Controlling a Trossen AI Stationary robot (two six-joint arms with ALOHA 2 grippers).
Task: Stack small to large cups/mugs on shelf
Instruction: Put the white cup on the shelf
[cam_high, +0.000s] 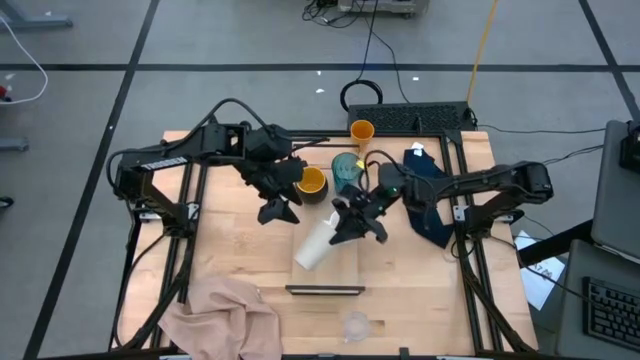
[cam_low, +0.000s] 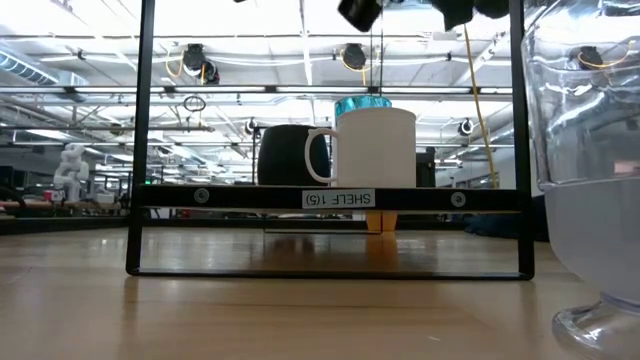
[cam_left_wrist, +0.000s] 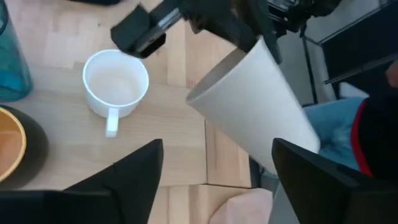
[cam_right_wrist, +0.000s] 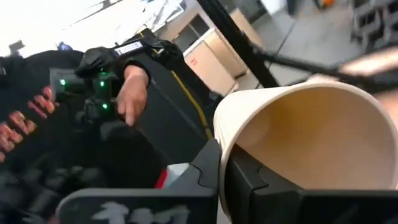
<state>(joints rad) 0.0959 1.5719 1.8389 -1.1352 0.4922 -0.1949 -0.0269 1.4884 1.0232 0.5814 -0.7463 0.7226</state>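
You can read only 1 label, upside down, "SHELF 1(5)", a small white sticker (cam_low: 338, 199) on the thin dark front rail (cam_low: 200, 197).

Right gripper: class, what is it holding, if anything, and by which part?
The right gripper holds the beige cup by its rim, one finger inside the mouth and one outside, cup tilted. The left gripper is open, holding nothing.

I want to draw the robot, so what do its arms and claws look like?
Both are dark, nearly black, jointed arms built of slim bars with chunky knuckles. The left gripper and right gripper each end in two flat, pointed black fingers. White lettering runs along the left arm, and thin black cables loop over it.
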